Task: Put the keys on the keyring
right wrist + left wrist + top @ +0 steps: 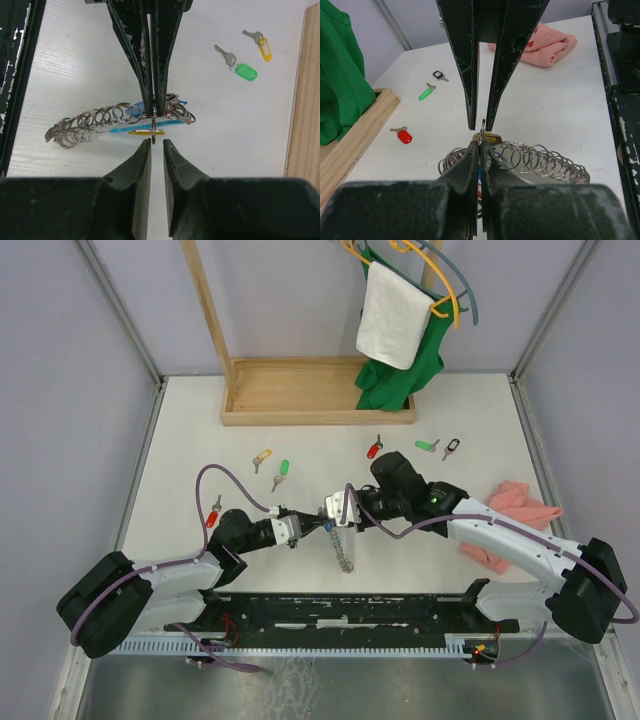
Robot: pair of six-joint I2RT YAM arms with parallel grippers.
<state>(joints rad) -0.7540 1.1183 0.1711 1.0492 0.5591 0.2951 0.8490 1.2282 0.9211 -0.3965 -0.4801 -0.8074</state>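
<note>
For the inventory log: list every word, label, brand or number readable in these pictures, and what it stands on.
No readable text anywhere.
Key tags: too small to show any writing.
Keyring, white towel, pink cloth: no print visible.

The keyring (343, 553) is a grey wire coil with a light-blue tube and bunched tags. It sits at frame centre, coil trailing toward the bottom edge.

Loose keys lie flat and apart:
- Upper left of centre: yellow-tagged key (262, 456), green-tagged key (283, 470).
- Upper right: red-tagged key (373, 450), second green-tagged key (426, 445), black-tagged key (452, 448).
- Mid-left: second red-tagged key (212, 518).
</note>
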